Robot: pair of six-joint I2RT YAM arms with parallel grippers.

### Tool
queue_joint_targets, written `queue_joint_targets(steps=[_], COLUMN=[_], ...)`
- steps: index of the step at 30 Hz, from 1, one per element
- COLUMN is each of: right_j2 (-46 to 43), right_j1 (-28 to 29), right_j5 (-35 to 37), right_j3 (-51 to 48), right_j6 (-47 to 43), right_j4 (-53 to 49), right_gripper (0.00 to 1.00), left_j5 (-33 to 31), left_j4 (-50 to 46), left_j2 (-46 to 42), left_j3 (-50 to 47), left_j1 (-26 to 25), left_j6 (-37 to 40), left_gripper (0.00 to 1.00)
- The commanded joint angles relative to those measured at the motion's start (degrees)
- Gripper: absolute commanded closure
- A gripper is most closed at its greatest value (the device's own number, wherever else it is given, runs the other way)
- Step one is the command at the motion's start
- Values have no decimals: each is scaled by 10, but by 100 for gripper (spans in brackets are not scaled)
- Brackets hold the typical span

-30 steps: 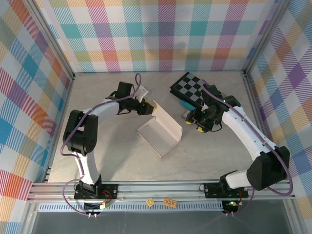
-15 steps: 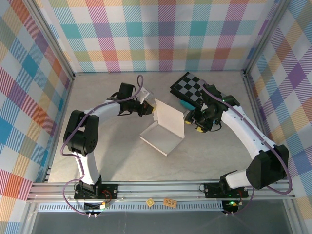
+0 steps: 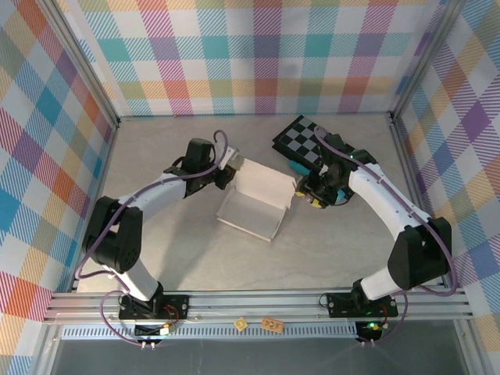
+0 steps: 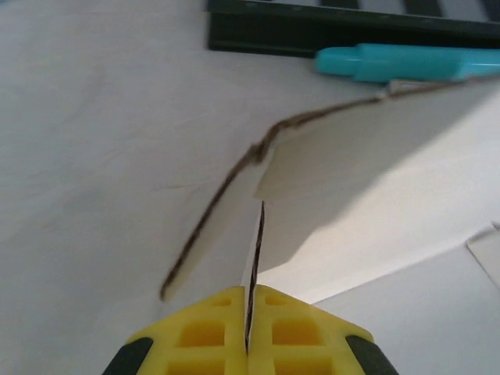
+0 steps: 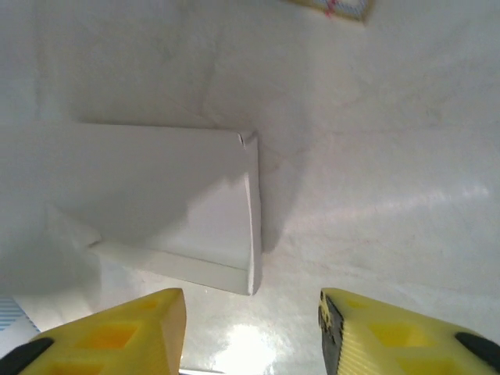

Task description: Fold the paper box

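paper box (image 3: 251, 205) sits mid-table (image 3: 172, 242), partly folded: base flat, one long panel raised on the far side; left gripper (image 3: 233, 171) is at the box's far-left corner; in the left wrist view its yellow fingers (image 4: 207, 336) are pressed together on a thin flap edge of the box, clamped on the card with no gap showing; right gripper (image 3: 309, 195) is just beside the box's right end, jaws apart, nothing between them; from the right wrist the box corner lies just ahead of the fingertips, probably not touching, angle too poor to be sure; teal pen (image 4: 406, 62) and checkered board (image 3: 306, 141) lie beyond the box.
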Motion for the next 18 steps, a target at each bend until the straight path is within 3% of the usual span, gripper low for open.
queue_joint_targets(steps=[1, 4, 9, 15, 18], right_j2=[2, -10, -4, 94, 77], right_j1=[-4, 5, 9, 12, 21], right_j5=[-9, -18, -31, -102, -65], right_j3=[11, -33, -86, 20, 9], right_j6=[-62, -143, -263, -340, -342], right_j4=[94, 209, 376, 317, 317], right_gripper=[55, 60, 60, 58, 58], left_j5=[-111, -156, -159, -160, -168], left_j4=[-5, 5, 36, 29, 23], left_j2=[-14, -10, 17, 44, 49], left_j3=[-3, -9, -10, 21, 30], left_j1=[3, 10, 28, 30, 30], left_j6=[4, -5, -15, -34, -46], left_gripper=[100, 100, 100, 100, 100])
